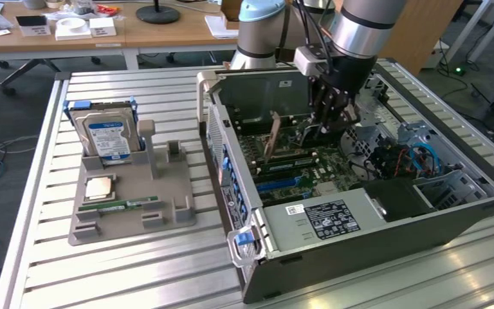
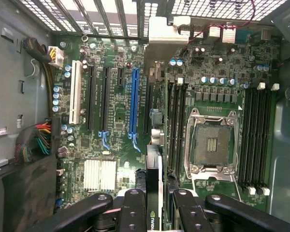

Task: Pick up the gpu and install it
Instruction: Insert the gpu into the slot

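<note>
Inside the open computer case (image 1: 401, 235), the tool (image 2: 154, 195) is clamped partway closed on the gpu (image 2: 154, 166), above the motherboard (image 2: 117, 113).

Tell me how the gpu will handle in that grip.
The gpu is a thin board standing on edge, so probably stiff yet fragile under sideways force. The gripper pinches its faces, so it may slip or pivot if pushed. Probably light, being so thin.

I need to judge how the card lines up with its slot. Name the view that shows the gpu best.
Wrist view: it looks along the edge of the gpu, held in the gripper, over the motherboard slots. The exterior view shows the gpu as a brownish face standing on edge inside the case, beside the gripper.
</note>
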`<state>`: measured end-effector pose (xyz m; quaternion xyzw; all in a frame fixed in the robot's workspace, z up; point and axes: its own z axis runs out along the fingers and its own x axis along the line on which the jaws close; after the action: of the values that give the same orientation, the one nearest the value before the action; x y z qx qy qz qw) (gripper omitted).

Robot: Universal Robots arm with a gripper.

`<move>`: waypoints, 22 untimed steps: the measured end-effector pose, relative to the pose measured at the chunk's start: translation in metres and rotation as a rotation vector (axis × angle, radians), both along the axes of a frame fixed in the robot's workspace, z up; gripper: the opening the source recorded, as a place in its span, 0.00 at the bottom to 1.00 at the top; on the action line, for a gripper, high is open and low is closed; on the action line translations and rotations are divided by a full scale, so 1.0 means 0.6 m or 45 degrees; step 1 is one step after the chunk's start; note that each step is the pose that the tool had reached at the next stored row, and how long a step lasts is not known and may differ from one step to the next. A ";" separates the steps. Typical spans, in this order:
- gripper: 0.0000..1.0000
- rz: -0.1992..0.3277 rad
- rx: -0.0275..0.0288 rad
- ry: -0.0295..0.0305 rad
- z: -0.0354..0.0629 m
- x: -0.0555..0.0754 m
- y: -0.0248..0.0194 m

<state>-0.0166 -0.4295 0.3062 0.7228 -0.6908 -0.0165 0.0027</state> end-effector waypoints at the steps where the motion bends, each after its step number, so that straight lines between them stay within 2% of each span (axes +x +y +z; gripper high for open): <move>1: 0.26 0.000 -0.0001 0.0000 -0.001 0.000 -0.0003; 22: 0.26 0.000 0.0001 -0.0001 -0.004 -0.002 -0.0133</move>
<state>-0.0180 -0.4375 0.3035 0.7228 -0.6909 -0.0165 0.0026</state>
